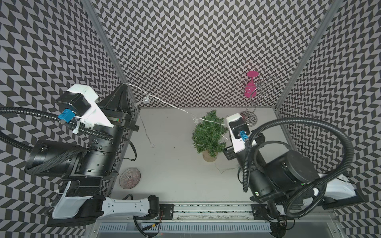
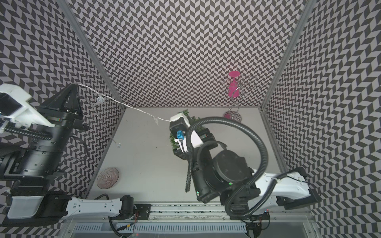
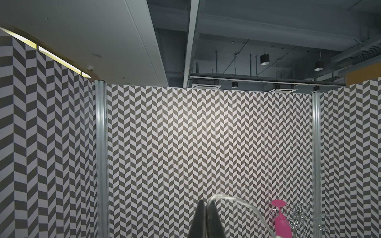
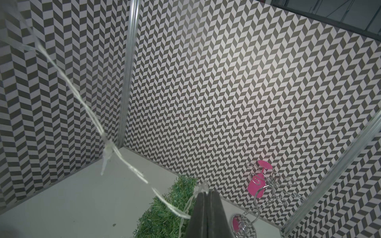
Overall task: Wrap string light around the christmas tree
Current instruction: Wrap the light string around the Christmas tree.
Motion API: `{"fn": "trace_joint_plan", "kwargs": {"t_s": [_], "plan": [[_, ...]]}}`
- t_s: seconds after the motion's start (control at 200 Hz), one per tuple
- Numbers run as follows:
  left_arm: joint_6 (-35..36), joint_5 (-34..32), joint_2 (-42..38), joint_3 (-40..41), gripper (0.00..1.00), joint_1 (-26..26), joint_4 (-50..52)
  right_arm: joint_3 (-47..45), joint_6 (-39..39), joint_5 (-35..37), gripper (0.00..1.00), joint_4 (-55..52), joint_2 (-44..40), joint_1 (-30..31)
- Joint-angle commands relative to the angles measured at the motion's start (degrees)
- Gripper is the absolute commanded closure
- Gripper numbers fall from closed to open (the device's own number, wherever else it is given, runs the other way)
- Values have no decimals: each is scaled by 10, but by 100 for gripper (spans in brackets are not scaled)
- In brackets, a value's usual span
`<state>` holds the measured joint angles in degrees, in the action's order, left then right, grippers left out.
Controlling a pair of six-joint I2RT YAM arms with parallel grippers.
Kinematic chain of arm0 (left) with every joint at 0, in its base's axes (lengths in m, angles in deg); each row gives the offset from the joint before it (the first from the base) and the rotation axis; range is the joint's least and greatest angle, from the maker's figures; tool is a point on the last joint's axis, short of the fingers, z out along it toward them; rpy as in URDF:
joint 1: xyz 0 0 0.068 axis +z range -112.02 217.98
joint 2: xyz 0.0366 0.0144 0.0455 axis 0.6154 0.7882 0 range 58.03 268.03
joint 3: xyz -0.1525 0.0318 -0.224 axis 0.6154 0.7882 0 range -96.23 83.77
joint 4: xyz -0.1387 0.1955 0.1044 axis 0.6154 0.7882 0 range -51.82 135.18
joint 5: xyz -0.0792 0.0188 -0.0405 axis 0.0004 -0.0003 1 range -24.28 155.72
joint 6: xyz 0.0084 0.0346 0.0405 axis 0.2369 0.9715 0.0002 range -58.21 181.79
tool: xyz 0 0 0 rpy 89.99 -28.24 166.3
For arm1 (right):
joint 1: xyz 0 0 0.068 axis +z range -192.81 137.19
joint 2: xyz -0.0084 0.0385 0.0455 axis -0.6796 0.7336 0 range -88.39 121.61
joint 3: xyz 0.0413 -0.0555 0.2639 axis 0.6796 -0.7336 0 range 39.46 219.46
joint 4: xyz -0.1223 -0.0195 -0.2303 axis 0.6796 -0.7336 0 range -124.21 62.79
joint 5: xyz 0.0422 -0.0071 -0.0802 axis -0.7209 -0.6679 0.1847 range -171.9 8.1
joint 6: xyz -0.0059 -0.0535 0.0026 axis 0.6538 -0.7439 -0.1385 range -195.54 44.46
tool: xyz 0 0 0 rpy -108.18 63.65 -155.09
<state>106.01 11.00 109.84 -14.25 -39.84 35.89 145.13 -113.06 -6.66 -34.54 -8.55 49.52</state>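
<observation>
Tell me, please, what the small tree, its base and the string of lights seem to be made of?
The tree looks like plastic: stiff, matte green needles, too even for a live plant. Its base seems bare wood, pale and dull, though any grain is too small to see. The string of lights appears to be clear, glossy plastic-coated wire with see-through bulbs.

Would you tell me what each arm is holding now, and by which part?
Both hold the string light by its wire: left gripper, jaws shut, raised near the dangling end; right gripper apparently pinches a stretch beside the christmas tree.
</observation>
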Motion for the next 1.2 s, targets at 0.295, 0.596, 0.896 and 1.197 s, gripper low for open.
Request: {"fn": "trace_joint_plan", "kwargs": {"t_s": [0.295, 0.596, 0.896, 1.197], "plan": [[-15, -19, 11, 43, 100, -19, -8, 162, 295, -293, 93, -315, 107, -170], [-1, -9, 12, 71, 100, -11, -55, 232, 290, -434, 92, -313, 189, -214], [-47, -4, -9, 93, 100, 1, -29, 323, 327, -540, 93, -338, 238, -215], [-82, 7, -49, 147, 100, 1, -23, 93, 289, -321, 97, -181, 48, -154]]}}
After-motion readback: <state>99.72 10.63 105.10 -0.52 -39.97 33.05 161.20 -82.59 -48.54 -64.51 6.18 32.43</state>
